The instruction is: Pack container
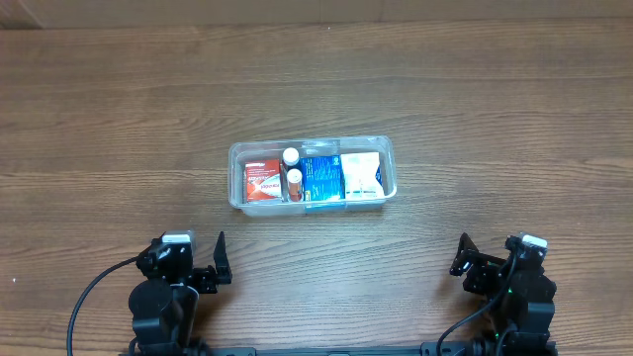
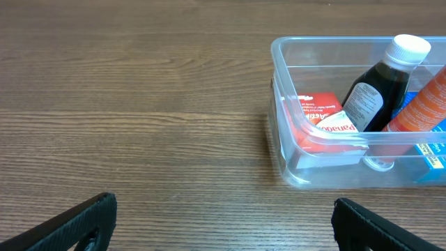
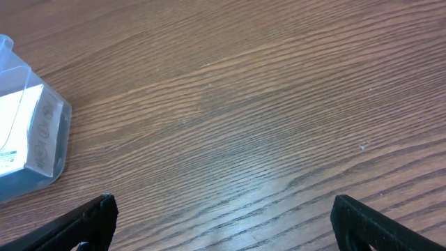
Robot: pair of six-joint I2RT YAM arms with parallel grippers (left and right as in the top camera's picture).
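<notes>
The clear plastic container (image 1: pixel 235 155) sits at the middle of the wooden table. Inside it lie a red box (image 1: pixel 262 182), two white-capped bottles (image 1: pixel 292 168), a blue box (image 1: pixel 321 178) and a white box (image 1: pixel 362 176). In the left wrist view the container (image 2: pixel 293 125) is at the right, with the red box (image 2: pixel 324 118), a dark bottle (image 2: pixel 380 87) and an orange bottle (image 2: pixel 425 104). My left gripper (image 2: pixel 223 223) is open and empty near the front edge. My right gripper (image 3: pixel 223 223) is open and empty. The container's corner (image 3: pixel 49 139) shows at the left of the right wrist view.
Bare wooden table (image 1: pixel 475 89) surrounds the container on all sides. Both arms rest at the front edge, the left gripper (image 1: pixel 220 259) at the lower left and the right gripper (image 1: pixel 462 253) at the lower right.
</notes>
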